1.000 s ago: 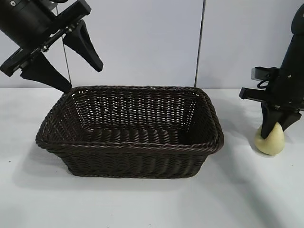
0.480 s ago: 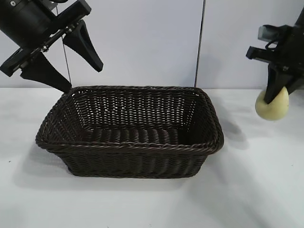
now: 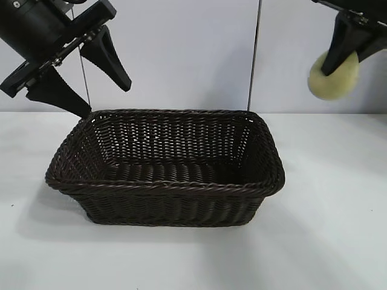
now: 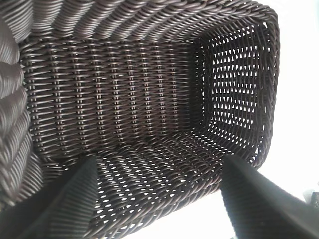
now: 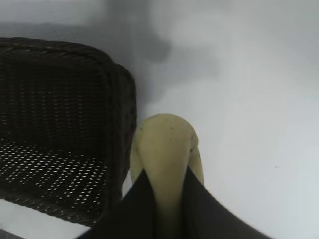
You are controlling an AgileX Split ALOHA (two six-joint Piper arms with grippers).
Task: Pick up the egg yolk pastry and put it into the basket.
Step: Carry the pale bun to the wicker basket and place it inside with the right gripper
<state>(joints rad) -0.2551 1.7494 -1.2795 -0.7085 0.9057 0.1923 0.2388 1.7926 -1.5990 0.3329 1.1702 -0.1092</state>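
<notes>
Risk first: I have the pastry (image 3: 333,76) held in the right gripper (image 3: 338,57), still round and whole between the jaws, but it hangs over bare table (image 3: 326,241), beside the basket (image 3: 164,181) and not over it. Letting go now misses the rim. In the right wrist view the pastry (image 5: 167,149) bulges past both fingertips, jaws clamped on its middle. It's high up, well clear of the basket's right wall. Farther off, left gripper (image 3: 81,75) hangs spread wide over the basket's far left corner, holding nothing.
</notes>
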